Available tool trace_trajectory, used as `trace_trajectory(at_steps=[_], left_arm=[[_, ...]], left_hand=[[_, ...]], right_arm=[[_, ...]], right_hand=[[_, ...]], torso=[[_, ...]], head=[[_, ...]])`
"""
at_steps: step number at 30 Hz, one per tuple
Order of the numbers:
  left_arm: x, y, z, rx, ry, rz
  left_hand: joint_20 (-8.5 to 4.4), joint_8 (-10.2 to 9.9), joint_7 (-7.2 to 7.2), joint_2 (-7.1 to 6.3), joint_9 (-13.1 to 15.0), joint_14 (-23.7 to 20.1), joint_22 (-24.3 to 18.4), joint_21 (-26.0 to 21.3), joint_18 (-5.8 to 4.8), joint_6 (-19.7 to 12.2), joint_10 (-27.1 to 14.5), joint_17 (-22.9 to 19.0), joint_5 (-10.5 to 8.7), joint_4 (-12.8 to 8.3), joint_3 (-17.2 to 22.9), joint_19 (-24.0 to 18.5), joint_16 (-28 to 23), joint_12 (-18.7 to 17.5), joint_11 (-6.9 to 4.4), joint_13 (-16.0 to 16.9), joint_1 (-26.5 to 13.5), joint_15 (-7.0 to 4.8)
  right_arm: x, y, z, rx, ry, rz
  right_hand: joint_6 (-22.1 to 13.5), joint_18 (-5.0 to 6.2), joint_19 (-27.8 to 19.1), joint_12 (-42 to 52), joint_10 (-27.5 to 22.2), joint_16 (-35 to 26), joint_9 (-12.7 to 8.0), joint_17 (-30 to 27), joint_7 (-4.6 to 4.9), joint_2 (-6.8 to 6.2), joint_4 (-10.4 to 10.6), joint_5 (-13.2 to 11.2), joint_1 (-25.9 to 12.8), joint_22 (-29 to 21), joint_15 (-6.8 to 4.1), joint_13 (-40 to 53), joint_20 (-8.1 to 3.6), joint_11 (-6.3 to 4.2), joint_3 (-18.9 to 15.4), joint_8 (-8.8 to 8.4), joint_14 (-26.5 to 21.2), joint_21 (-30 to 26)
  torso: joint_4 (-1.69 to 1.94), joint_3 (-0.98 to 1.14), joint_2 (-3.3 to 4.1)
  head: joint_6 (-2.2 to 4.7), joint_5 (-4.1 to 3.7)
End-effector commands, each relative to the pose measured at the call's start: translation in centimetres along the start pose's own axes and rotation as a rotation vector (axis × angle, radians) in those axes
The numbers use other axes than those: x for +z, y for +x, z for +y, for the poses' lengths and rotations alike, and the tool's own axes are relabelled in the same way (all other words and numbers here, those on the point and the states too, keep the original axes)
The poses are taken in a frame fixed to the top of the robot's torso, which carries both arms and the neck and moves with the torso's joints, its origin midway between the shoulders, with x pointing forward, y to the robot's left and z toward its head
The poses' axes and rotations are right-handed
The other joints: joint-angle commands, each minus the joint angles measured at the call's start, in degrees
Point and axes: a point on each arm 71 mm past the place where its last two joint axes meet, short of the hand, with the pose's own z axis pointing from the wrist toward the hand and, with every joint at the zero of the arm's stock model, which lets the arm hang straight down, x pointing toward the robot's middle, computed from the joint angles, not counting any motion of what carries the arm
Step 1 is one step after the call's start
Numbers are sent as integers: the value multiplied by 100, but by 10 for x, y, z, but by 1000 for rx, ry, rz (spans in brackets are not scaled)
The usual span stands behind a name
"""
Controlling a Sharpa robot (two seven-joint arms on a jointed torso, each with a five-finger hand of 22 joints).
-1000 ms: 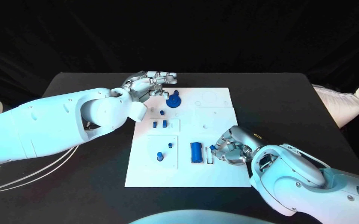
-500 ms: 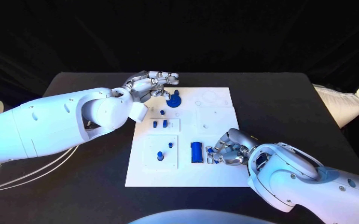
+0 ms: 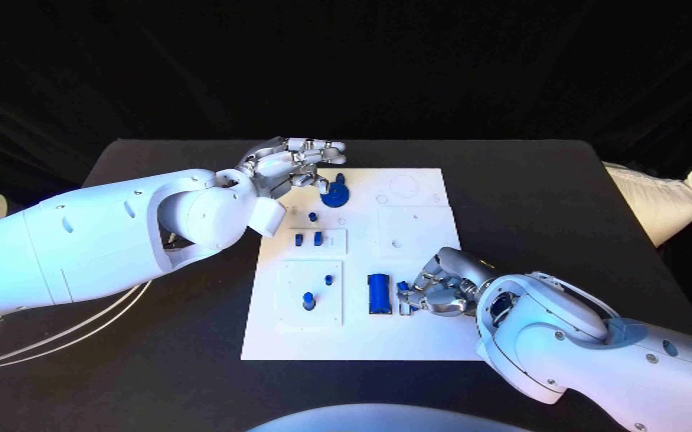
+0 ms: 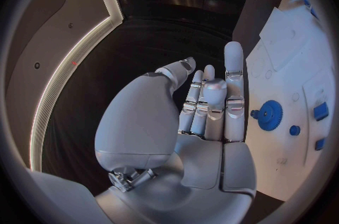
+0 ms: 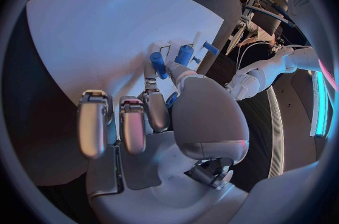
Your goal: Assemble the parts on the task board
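The white task board point(image 3: 418, 227) lies mid-table. My left hand point(image 3: 294, 162) hovers over its far left corner, fingers apart and holding nothing, just beside the blue gear point(image 3: 336, 194); the gear point(image 4: 269, 115) also shows in the left wrist view past the fingertips. My right hand point(image 3: 441, 292) rests at the board's near right side and pinches a small blue part point(image 5: 172, 101) between thumb and a finger, close to the long blue block point(image 3: 378, 294). Two short blue pegs point(image 3: 307, 239) stand in a raised plate at the board's left, and a blue button point(image 3: 307, 301) sits farther from me.
The black table point(image 3: 548, 192) surrounds the board, with bare room on the right and at the far side. My left arm point(image 3: 116, 237) covers the table's left part. Cables point(image 3: 58, 337) hang at the near left edge.
My right hand has crept a little to the left, closer to the long blue block. The left hand has stayed where it was.
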Motion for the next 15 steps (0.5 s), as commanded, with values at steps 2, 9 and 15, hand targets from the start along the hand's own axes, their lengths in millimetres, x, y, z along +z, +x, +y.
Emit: trace_trajectory(at_steps=[2, 9, 15], left_arm=[[1, 4, 0, -2, 2, 30], [1, 4, 0, -2, -1, 31], [1, 4, 0, -2, -2, 31]], left_hand=[[25, 26, -19, 48, 7, -57, -5, -23, 63, -37, -44, -5, 27, -6, -25, -8, 28, 27, -2, 1, -8, -2], [25, 26, -19, 48, 7, -57, -5, -23, 63, -37, -44, -5, 27, -6, -25, -8, 28, 27, -2, 1, -8, -2], [25, 26, -19, 48, 7, -57, -5, -23, 63, -37, -44, -5, 27, -6, -25, -8, 28, 27, -2, 1, -8, -2]], right_arm=[[1, 4, -3, -46, 40, 25], [2, 5, -2, -62, 31, 37], [2, 6, -1, -68, 23, 43]], right_hand=[[111, -64, 174, 155, 128, -6, 92, 1439, -52, 19, 43, 201, -109, 250, -70, 493, -62, -91, -202, 109, 582, 20], [162, -71, 187, 305, 186, 14, 201, 1465, -89, 99, 148, 223, -196, 282, -98, 606, -89, -122, -427, 202, 588, 40], [161, -73, 189, 383, 219, 15, 284, 1467, -105, 159, 344, 225, -355, 288, -111, 672, -103, -136, -732, 256, 588, 41]], torso=[[3, 1, -1], [-4, -1, -3], [-1, 1, -4]], head=[[-9, 0], [-20, -1], [-27, -3]])
